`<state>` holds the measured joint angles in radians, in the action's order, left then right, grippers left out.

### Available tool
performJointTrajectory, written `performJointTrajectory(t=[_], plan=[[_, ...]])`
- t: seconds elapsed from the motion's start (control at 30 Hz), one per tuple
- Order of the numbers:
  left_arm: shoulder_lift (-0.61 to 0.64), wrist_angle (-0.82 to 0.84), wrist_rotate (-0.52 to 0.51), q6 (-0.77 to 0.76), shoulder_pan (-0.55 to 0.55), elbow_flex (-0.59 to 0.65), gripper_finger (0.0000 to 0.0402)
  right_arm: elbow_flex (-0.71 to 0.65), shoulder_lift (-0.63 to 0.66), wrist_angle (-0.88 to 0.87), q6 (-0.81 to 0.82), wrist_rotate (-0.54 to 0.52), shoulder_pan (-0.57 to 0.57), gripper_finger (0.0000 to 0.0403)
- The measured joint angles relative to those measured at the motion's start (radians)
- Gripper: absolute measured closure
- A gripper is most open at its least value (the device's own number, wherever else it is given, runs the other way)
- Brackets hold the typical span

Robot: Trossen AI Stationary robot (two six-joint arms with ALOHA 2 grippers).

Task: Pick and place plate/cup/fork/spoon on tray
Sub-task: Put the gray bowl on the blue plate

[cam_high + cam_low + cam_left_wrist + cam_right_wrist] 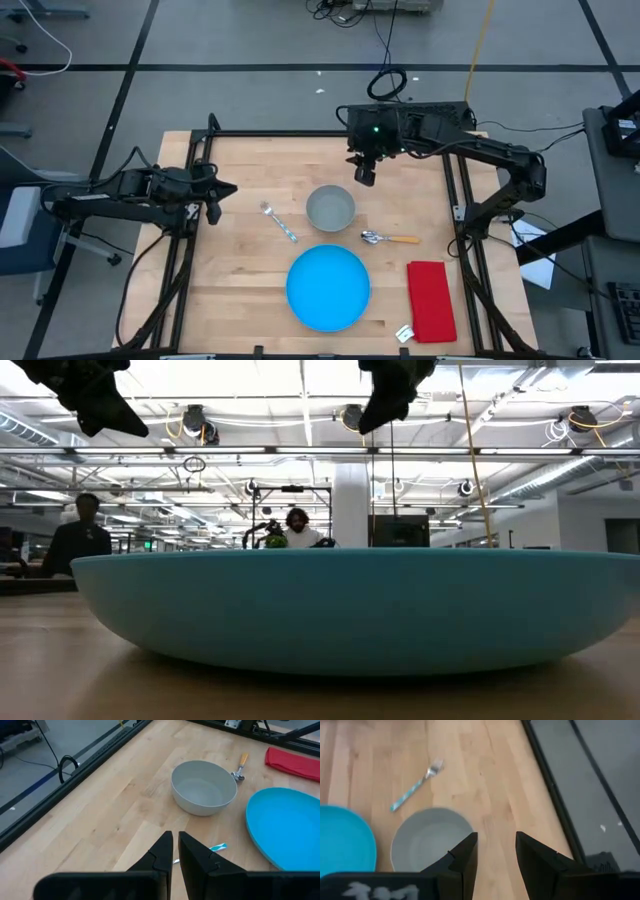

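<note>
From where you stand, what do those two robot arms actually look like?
Both are black, jointed metal arms. Each ends in two dark wedge-shaped fingers: the left gripper and the right gripper. The right arm's wrist carries a boxy housing with a small green light, and black cables trail behind it.

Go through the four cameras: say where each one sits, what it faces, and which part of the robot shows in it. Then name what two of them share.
High view: above the table, looking straight down; both arms, left end effector, right end effector.
Low view: at table-top height, looking level across; the plate fills it, end effectors hang at the top.
Left wrist view: on the left arm, facing the cup; its shut fingers show.
Right wrist view: on the right arm, looking down; its open fingers show.
Shared: both wrist views show the cup and plate.
</note>
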<state>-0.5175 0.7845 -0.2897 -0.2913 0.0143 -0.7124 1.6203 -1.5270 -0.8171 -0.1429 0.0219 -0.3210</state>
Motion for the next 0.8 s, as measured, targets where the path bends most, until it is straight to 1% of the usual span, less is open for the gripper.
performJointTrajectory(t=[0.27, 0.37, 0.57, 0.67, 0.8], plan=[[0.0, 0.0, 0.0, 0.0, 0.0, 0.0, 0.0371, 0.0, 0.0, 0.037, 0.008, 0.006, 0.0, 0.0282], [0.0, 0.0, 0.0, 0.0, 0.0, 0.0, 0.0371, 0.0, 0.0, 0.013, 0.052, 0.006, 0.0, 0.0282], [0.0, 0.0, -0.001, 0.0, 0.0, 0.0, 0.0371, 0.0, -0.013, -0.026, 0.049, 0.007, 0.0, 0.0282], [0.0, 0.0, -0.001, 0.0, 0.0, 0.0, 0.0371, 0.0, -0.039, -0.063, 0.049, 0.005, 0.002, 0.0282], [0.0, 0.0, -0.01, 0.0, 0.0, 0.0, 0.0371, 0.0, -0.11, -0.105, 0.043, 0.002, 0.002, 0.0282]])
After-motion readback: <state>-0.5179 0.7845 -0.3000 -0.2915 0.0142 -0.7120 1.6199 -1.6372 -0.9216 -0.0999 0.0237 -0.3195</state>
